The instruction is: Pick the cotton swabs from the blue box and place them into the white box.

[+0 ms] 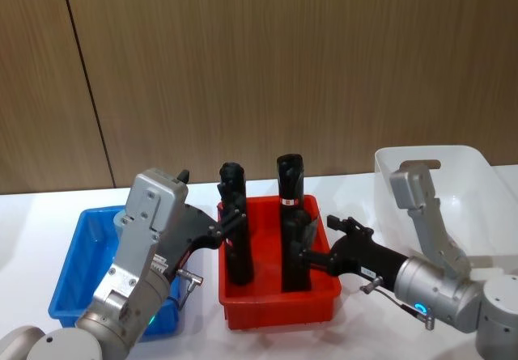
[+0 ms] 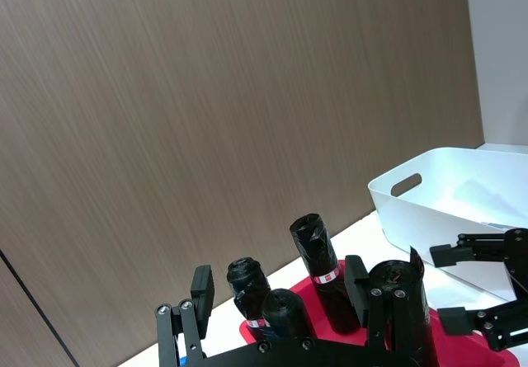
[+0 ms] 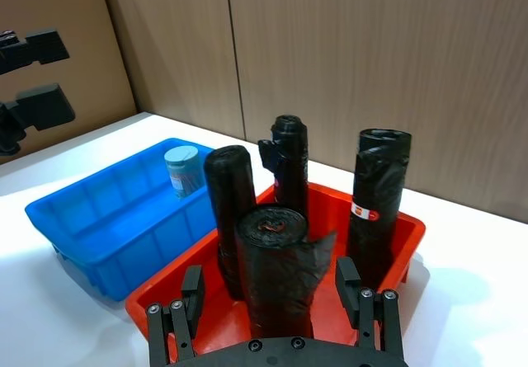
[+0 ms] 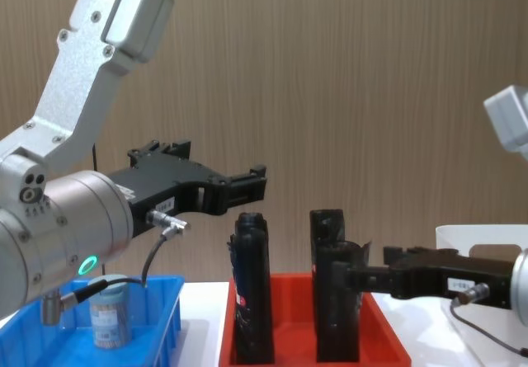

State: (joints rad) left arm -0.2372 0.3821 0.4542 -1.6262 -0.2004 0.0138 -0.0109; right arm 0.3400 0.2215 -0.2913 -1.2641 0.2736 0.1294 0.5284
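Note:
One cotton swab jar (image 4: pixel 109 322) with a pale lid stands in the blue box (image 1: pixel 81 247) at the left; I also see this jar (image 3: pixel 183 171) against the box's far wall (image 3: pixel 91 218). My left gripper (image 4: pixel 247 183) hangs open above the blue box's right side, level with the tops of the black rolls, holding nothing. My right gripper (image 1: pixel 324 243) is open and low over the red tray, its fingers (image 3: pixel 346 284) either side of a black roll without touching it. The white box (image 1: pixel 453 174) stands at the far right.
A red tray (image 1: pixel 279 307) sits between the two boxes and holds several tall black rolls (image 1: pixel 235 239). The rolls rise well above the tray's rim. A wooden wall panel stands behind the white table.

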